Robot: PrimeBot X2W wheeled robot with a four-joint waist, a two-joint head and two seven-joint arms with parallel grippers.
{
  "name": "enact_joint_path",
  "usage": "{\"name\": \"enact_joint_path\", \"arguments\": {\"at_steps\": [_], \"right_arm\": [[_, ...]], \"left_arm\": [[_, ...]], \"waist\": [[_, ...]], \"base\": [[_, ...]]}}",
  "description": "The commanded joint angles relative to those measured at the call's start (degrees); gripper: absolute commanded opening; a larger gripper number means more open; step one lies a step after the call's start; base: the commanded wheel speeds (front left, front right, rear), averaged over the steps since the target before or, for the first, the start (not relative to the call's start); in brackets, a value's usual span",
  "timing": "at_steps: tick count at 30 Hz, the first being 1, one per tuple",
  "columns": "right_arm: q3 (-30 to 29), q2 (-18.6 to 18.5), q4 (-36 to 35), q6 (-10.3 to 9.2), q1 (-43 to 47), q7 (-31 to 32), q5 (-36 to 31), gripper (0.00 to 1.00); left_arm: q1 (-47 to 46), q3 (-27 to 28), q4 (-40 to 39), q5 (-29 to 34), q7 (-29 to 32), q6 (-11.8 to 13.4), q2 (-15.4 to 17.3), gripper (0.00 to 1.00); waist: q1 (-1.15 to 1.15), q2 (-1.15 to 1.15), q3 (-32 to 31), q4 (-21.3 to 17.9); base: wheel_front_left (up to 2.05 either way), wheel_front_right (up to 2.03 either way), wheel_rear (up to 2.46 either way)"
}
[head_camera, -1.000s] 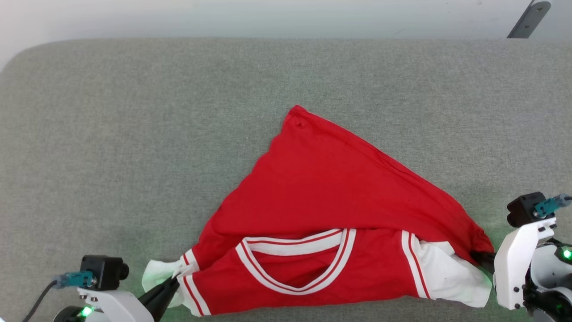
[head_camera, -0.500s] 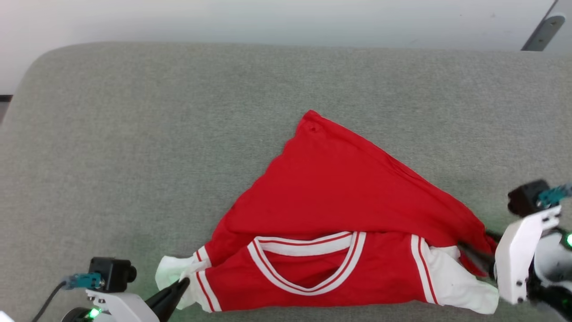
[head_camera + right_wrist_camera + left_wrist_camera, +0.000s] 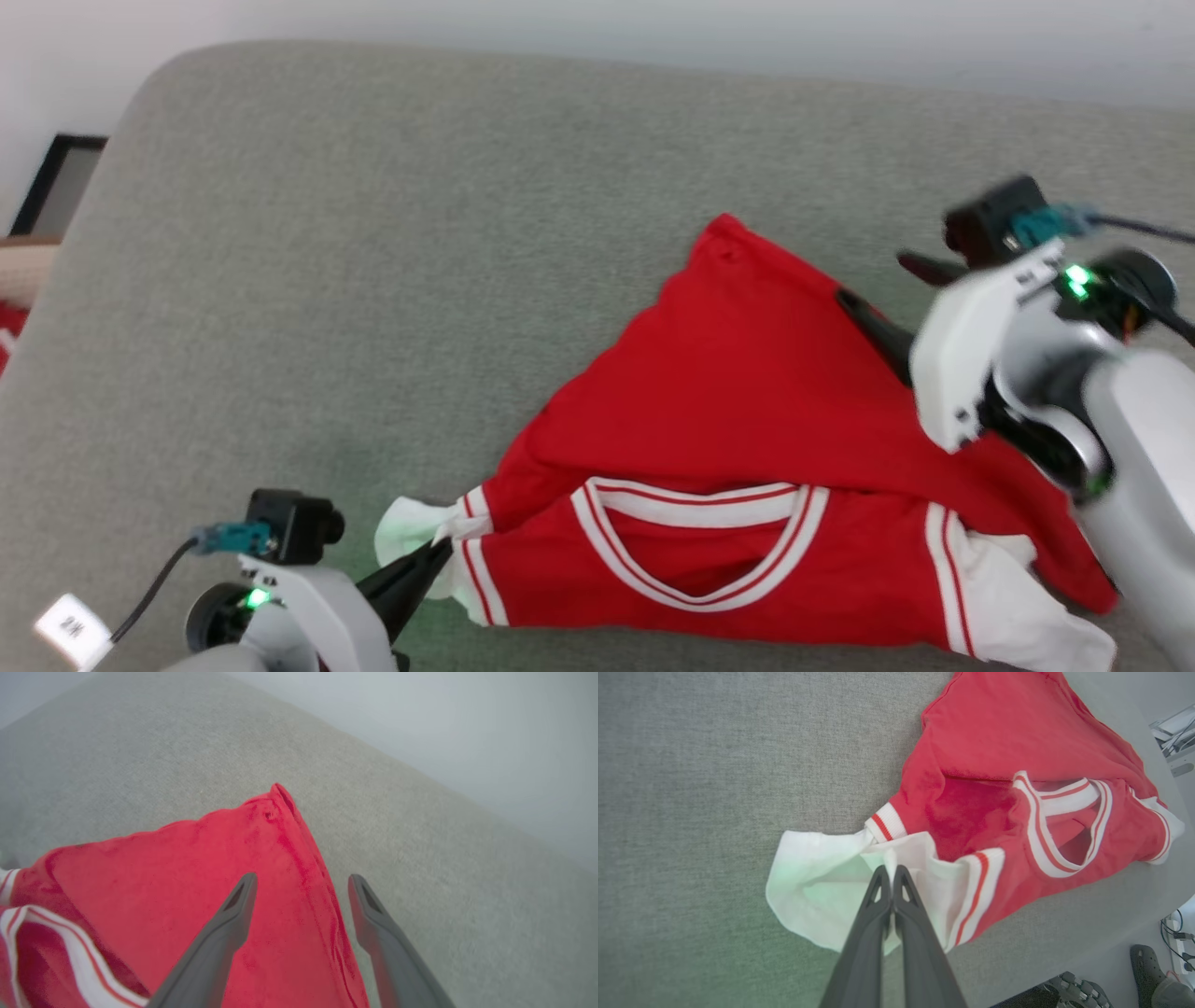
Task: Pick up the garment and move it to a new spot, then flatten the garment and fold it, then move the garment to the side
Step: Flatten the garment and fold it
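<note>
The garment [image 3: 747, 411], a red jersey with white sleeves and striped trim, lies folded into a rough triangle on the grey table [image 3: 373, 233], collar toward me. My left gripper [image 3: 439, 553] is shut on the white left sleeve [image 3: 409, 527]. In the left wrist view its gripper [image 3: 892, 870] pinches a fold of that sleeve [image 3: 817, 882]. My right gripper [image 3: 889, 287] hovers open over the garment's right slanted edge. The right wrist view shows the gripper [image 3: 302, 879] straddling that red hem [image 3: 187, 872] with nothing held. The chest lettering is hidden.
The table's rounded left corner [image 3: 140, 103] is at the far side, with a dark framed object [image 3: 56, 182] beyond it. In the left wrist view a shoe [image 3: 1155, 975] and cables [image 3: 1176, 933] are on the floor past the table's near edge. Bare table lies left of and behind the garment.
My right gripper has let go of the garment's right corner, opened, and moved up along the slanted edge. My left gripper stays shut on the sleeve. The head camera has turned.
</note>
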Motion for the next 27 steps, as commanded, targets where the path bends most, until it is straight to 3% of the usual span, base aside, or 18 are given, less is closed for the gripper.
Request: {"name": "enact_joint_path", "arguments": {"at_steps": [1, 14, 23, 25, 27], "right_arm": [[0.7, 0.4, 0.8, -0.09, -1.1, -0.6, 0.0, 1.00], [22.7, 1.9, 29.9, -0.09, -23.5, -8.7, 6.4, 1.00], [32.4, 1.8, 40.3, -0.09, -27.7, -3.3, 15.8, 1.00], [34.1, 1.7, 42.5, -0.09, -27.0, -0.3, 17.8, 0.00], [35.3, 1.6, 43.3, -0.09, -27.0, 1.0, 19.4, 0.00]], "left_arm": [[-0.5, 0.0, 0.3, 0.3, 0.2, -0.3, -0.3, 0.00], [-5.2, -0.7, 6.0, 2.4, 1.7, -4.4, -7.0, 0.00], [-7.0, -1.1, 9.7, 2.9, 2.1, -7.1, -10.6, 0.00], [-7.2, -1.1, 10.5, 2.9, 2.2, -7.5, -11.1, 0.00], [-7.3, -1.1, 11.1, 2.8, 2.2, -7.9, -11.4, 0.00]], "waist": [[0.00, 0.00, 1.5, 1.9], [0.00, 0.00, 5.6, 9.3], [0.00, 0.00, 7.3, 13.2], [0.00, 0.00, 7.4, 13.6], [0.00, 0.00, 7.3, 13.7]], "base": [[0.00, 0.00, 0.00], [0.00, 0.00, 0.00], [0.00, 0.00, 0.00], [0.00, 0.00, 0.00], [0.00, 0.00, 0.00]]}}
